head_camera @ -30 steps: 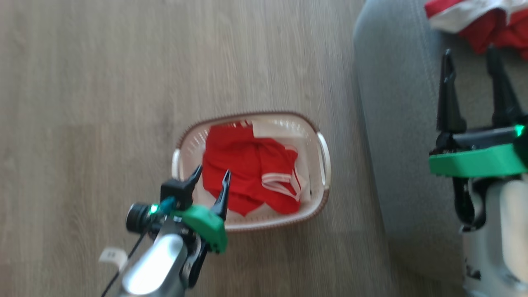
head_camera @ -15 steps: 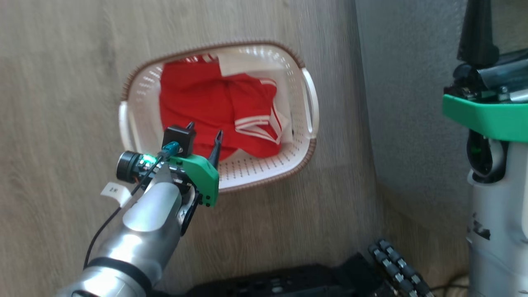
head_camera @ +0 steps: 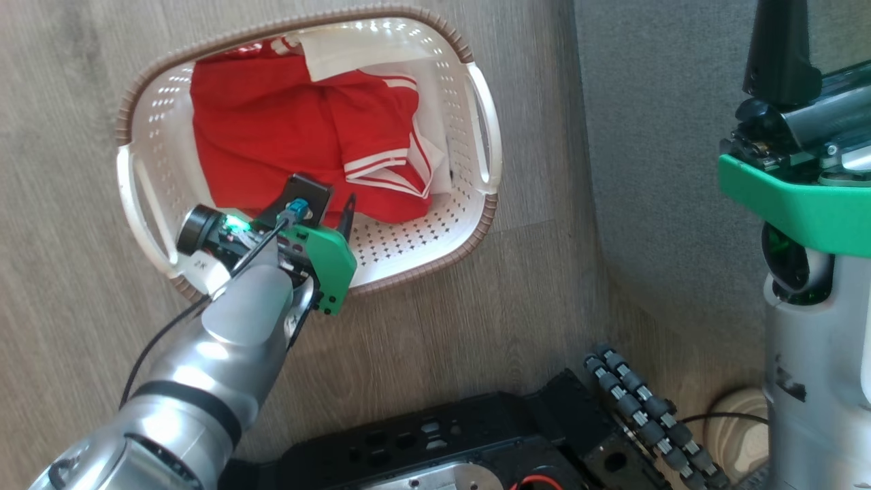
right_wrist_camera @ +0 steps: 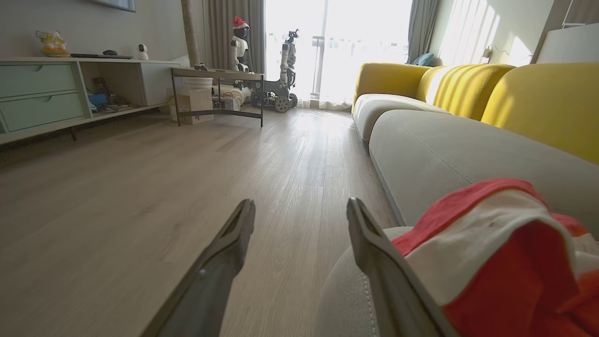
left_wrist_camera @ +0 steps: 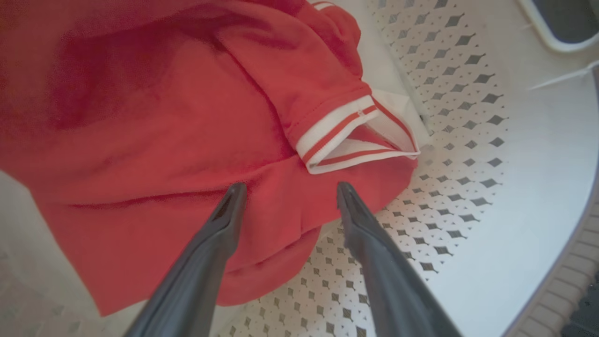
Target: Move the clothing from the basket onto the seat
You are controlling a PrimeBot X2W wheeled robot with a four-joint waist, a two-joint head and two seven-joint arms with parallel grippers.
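The cream basket with a brown rim stands on the wood floor and holds the red clothing with white stripes. My left gripper reaches down into it. In the left wrist view this gripper is open, its fingertips just over a fold of the clothing, close below a striped cuff, nothing between them. My right gripper is open and empty at the front corner of the grey seat, where a red and white garment lies. One right finger rises over the seat.
My black base and its roller wheel sit close below the basket. Beyond the seat are yellow sofa backs, a low cabinet, a metal table and other robots by the window.
The head camera has tilted down and closer, so the basket sits higher and larger in the picture. My left gripper has gone down into the basket toward the red clothing, still open.
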